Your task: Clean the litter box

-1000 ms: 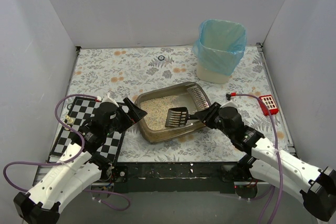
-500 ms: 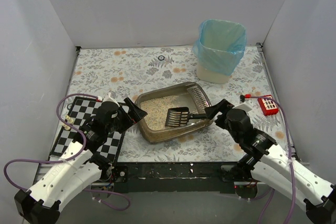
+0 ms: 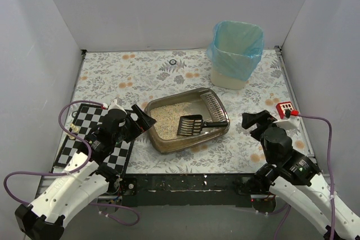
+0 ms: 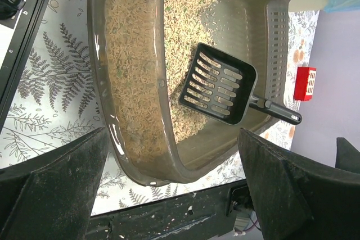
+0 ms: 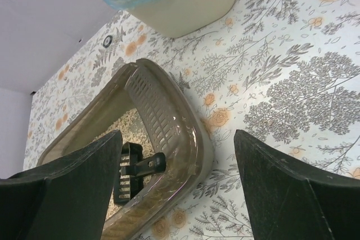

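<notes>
Litter box mid-table, between both arms. Nearest: left gripper spread wide at its left end, right gripper spread off its right side, both empty. Inside, black scoop, handle on right rim. Likely step: right arm withdrawing further, having just set the scoop down in the box and let go.

Left arm stretched forward and inward from base, forearm low. Left tool jaws spread wide, nothing between them. Right arm folded close to own base. Right tool angled forward-left, jaws wide apart, gripping nothing.
</notes>
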### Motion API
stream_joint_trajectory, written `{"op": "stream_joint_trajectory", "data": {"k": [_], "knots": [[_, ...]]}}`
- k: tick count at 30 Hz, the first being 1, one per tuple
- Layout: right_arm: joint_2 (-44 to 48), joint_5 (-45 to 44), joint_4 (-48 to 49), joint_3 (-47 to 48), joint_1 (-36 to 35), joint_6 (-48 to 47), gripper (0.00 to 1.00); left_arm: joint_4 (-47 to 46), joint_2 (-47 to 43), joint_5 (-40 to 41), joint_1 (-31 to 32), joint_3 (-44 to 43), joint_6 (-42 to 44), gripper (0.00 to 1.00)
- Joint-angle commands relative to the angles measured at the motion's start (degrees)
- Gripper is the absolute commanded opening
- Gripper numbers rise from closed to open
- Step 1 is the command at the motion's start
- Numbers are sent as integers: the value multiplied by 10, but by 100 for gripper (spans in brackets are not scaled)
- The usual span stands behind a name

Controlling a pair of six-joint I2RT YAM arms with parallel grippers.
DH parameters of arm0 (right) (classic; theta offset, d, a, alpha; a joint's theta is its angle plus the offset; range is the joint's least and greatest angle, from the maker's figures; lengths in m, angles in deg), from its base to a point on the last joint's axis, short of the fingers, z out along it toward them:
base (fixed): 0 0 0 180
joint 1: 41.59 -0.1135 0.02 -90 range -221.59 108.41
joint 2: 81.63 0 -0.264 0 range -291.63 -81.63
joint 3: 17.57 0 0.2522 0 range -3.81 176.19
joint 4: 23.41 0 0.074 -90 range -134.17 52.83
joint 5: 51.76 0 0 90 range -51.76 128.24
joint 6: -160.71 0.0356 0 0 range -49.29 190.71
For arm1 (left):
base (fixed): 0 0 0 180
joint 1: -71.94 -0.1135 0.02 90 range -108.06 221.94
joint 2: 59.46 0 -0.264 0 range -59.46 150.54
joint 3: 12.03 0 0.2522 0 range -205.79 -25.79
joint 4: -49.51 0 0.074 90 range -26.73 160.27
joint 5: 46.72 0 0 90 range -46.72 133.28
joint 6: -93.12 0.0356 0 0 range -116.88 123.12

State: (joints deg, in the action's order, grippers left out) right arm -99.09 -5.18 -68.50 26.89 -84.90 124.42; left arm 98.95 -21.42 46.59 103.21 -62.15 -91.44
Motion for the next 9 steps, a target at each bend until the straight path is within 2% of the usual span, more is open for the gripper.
{"op": "stream_joint_trajectory", "data": {"k": [1,6,9], "knots": [[29,-52,-41,38,-4,-21,87,4,-6,14,2,-21,6,98],[89,-47,-15,10,-4,-77,79,13,-14,33,2,-21,11,98],[120,-38,17,-11,-4,-95,81,17,-13,36,2,-20,11,98]]}}
